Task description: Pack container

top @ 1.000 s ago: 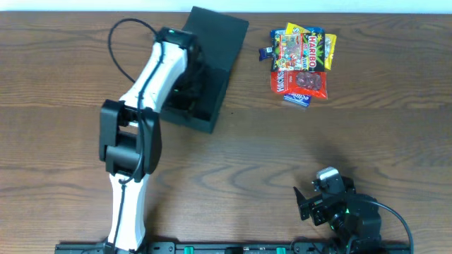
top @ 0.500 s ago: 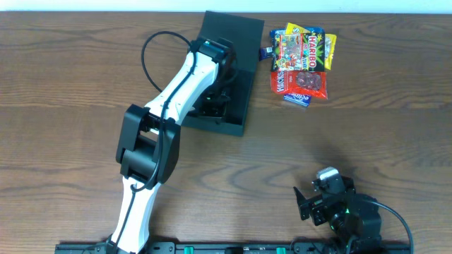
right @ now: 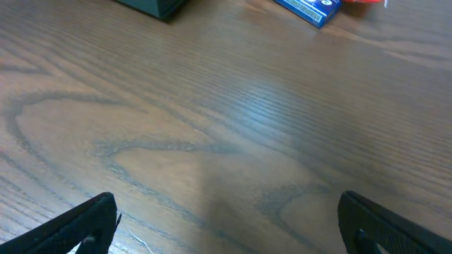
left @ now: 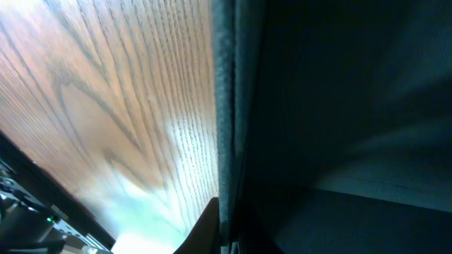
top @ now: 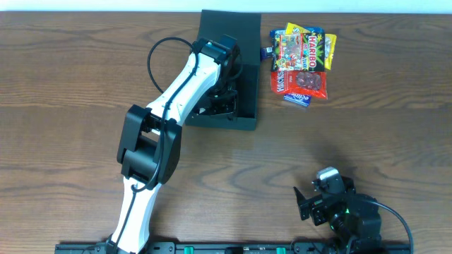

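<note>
Wooden table [top: 367, 134] with HARIBO-labelled packet [top: 313, 48] near dark container [top: 240, 28]

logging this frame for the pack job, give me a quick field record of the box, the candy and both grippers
container: dark box on the table, far side
lid: open, flap lying back toward the far edge
contents: none visible; the arm hides part of the interior
candy packets: piled just right of the container, outside it
left gripper: down at the container's wall, almost shut
right gripper: open, empty, low over bare wood at the near side
</note>
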`<state>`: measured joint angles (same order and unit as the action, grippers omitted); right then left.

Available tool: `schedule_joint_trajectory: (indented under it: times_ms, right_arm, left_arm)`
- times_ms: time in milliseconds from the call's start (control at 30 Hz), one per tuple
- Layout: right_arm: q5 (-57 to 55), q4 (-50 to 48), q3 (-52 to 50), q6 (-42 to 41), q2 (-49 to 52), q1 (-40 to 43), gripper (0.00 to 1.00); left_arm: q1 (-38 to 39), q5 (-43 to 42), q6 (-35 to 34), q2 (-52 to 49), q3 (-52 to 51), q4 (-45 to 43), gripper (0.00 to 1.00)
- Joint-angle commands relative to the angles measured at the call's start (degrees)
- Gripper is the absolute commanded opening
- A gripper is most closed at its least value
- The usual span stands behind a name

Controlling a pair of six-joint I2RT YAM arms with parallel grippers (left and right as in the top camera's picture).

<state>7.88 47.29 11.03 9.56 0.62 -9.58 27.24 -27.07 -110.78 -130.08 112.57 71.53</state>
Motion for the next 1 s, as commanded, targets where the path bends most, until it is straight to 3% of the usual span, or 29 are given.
schedule_joint_trajectory:
  times_ms: [0,100,133,200,233,300,333,367,767,967]
  right_arm:
    - [0.07,0.04,-0.42,0.76,-0.31,0.39,0.99]
    - [0.04,0.04,-0.42,0.79,-0.31,0.39,0.99]
    - [0.07,0.04,-0.42,0.79,-0.31,0.39,0.99]
    - [0.04,0.04,-0.42,0.76,-0.31,0.39,0.99]
    - [0.07,0.04,-0.42,0.79,-0.31,0.39,0.99]
    - [0.07,0.04,-0.42,0.79,-0.31,0.39,0.99]
    - [0.07,0.04,-0.42,0.79,-0.31,0.39,0.99]
    - [0.04,0.04,-0.42,0.79,-0.31,0.39,0.99]
    - [0.04,0.04,-0.42,0.79,-0.31,0.39,0.99]
    - [0.04,0.04,-0.42,0.79,-0.31,0.39,0.99]
  left_arm:
    - [0.22,-1.27,-1.95,-0.66,0.04,0.0,0.08]
    - [0.22,-0.63,0.42,-0.66,0.07,-0.04,0.13]
    - [0.15,0.31,3.34,-0.66,0.07,-0.07,0.21]
    - [0.0,0.74,6.69,-0.66,0.07,-0.35,0.4]
    - [-0.09,0.7,8.85,-0.66,0.04,-1.22,0.56]
    - [-0.2,0.55,13.14,-0.66,0.07,-3.26,0.76]
    - [-0.24,0.13,14.82,-0.66,0.04,-4.07,0.92]
    - [-0.28,-0.09,16.02,-0.66,0.07,-4.59,0.95]
    - [-0.55,-0.61,27.8,1.42,0.09,-3.87,0.95]
    - [-0.63,10.45,31.98,8.55,0.09,-3.96,0.95]
